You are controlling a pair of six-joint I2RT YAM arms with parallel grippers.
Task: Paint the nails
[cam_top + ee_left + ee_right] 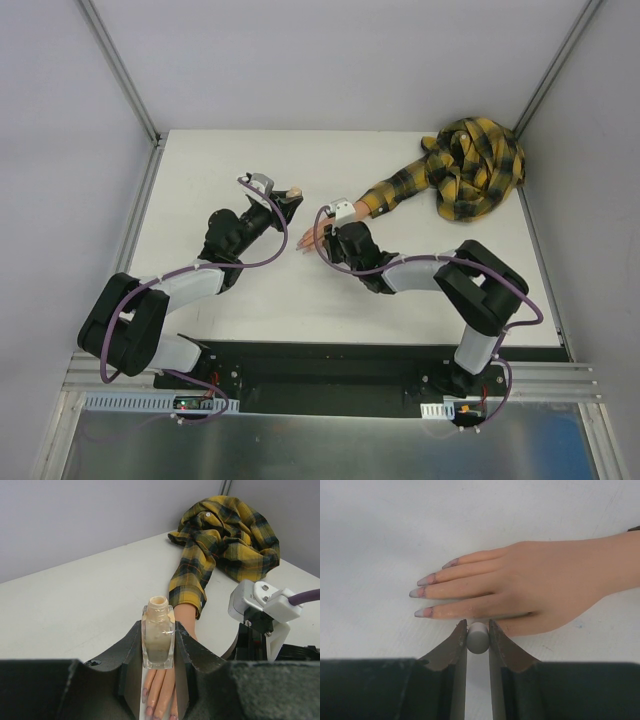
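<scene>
Both grippers are crowding the mannequin hand.
The right gripper is pinching a small grey handle tight, just beside the hand's side; the left gripper is clamping the uncapped bottle, mouth up, near the fingertips. I'm judging smeared skin as the danger: the nails are tiny, any bristles are hiding below the jaws, and a nudge from either arm could be shifting the hand or tipping the bottle. The nails are lying at the fingertip end, flat on the table, their long axes running along the fingers and pointing away from the plaid sleeve.
</scene>
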